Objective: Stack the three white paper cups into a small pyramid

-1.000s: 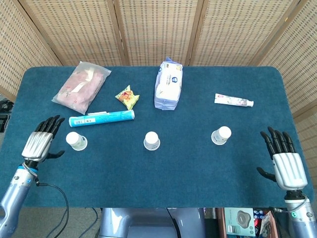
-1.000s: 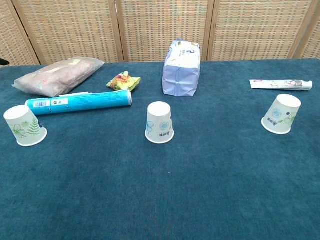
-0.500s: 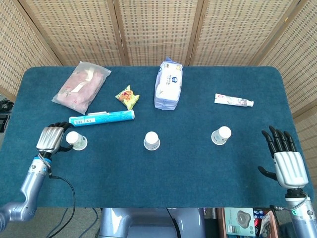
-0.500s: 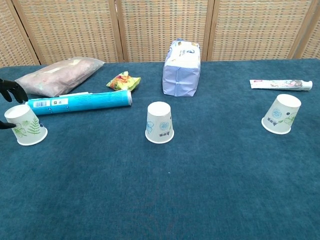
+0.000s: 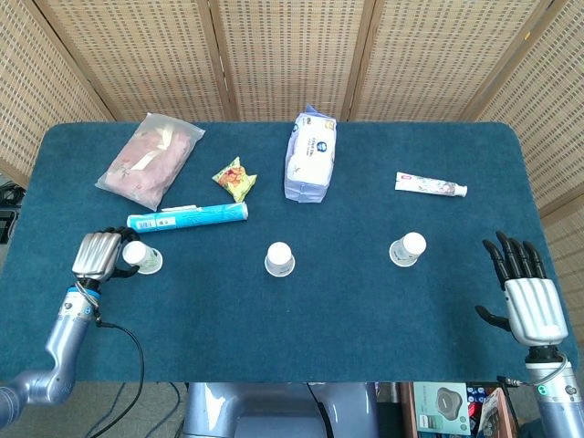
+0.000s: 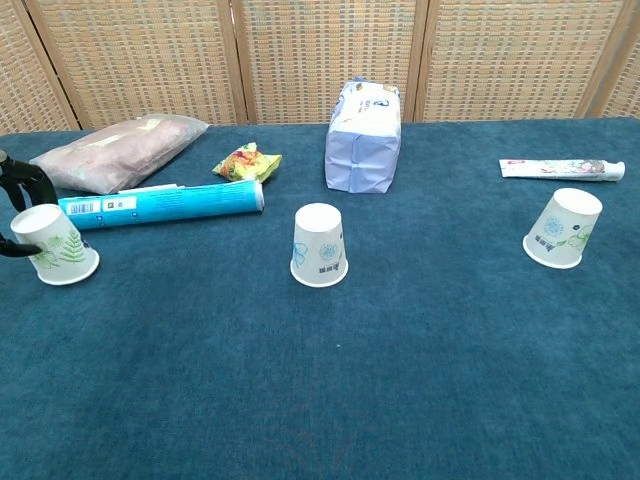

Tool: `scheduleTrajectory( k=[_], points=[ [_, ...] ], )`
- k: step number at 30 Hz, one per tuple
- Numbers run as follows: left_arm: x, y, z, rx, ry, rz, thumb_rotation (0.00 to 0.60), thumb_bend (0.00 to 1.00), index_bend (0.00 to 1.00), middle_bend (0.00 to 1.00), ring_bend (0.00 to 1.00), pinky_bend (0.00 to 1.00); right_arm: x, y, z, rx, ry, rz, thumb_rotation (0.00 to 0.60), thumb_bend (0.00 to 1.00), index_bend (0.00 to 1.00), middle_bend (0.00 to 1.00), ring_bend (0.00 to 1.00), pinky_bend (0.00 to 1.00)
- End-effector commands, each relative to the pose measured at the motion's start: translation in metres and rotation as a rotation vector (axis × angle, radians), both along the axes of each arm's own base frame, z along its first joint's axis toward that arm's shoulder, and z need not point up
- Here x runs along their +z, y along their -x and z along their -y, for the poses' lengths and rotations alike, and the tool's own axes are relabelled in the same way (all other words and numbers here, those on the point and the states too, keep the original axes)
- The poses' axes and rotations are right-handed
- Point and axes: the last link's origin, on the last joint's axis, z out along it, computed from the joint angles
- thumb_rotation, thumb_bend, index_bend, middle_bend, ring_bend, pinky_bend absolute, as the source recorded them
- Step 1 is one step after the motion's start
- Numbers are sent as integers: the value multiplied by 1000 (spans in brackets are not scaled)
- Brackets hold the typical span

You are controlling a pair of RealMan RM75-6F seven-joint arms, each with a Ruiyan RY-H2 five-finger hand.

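1. White paper cups stand upside down in a row on the blue table [image 5: 301,319]; the left cup [image 5: 141,257] is by the left hand [image 5: 96,255], the middle cup [image 5: 280,259] is in the centre, and the right cup [image 5: 407,248] is off to the right; all three are well apart, so no pyramid is begun.

2. The left hand has its dark fingers [image 6: 22,180] curled round the left cup; it looks like it is gripping it, though I cannot tell how tight; the cup leans a little.

3. The right hand [image 5: 526,297] is flat and spread near the right edge of the table; it holds nothing and is apart from the right cup.

4. To do this step well, I think the hand should squeeze softly, because a paper cup squashes easily; too hard a squeeze could bend the rim.

5. The long blue tube [image 5: 187,218] lies just behind the left cup; lift the cup up first, then slide it over toward the middle cup, so it does not knock the tube.

6. Set it down mouth-down, just beside the middle cup, nearly touching; the two bottom cups must sit close so the third can rest on top of both.
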Motion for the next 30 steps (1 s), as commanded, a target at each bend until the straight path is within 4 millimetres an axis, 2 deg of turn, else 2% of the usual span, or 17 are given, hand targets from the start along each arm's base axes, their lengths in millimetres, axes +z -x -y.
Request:
scheduleTrajectory(
  k=[1,6,9,15,24,30],
  points=[
    [7,-22,2,-70,0,52,600,218,421,425,376,451,0,0,0,-2,-3,1,600,0,0,0,0,0],
    [7,-59,1,-167,40,93,600,218,421,425,376,451,-2,1,1,-9,-10,-2,600,0,0,0,0,0],
    [-5,-92,-7,-215,75,98,600,218,421,425,376,451,-2,2,2,-14,-14,-1,600,0,0,0,0,0],
    [-35,-133,-20,-256,122,54,600,217,420,425,376,448,-2,4,4,-31,-28,9,600,0,0,0,0,0],
    [-74,-158,-31,-232,168,19,600,218,421,425,376,447,2,8,6,-40,-30,26,600,0,0,0,0,0],
    [-87,-162,-32,-228,173,10,600,218,421,424,376,442,3,8,7,-40,-29,31,600,0,0,0,0,0]
  ],
)
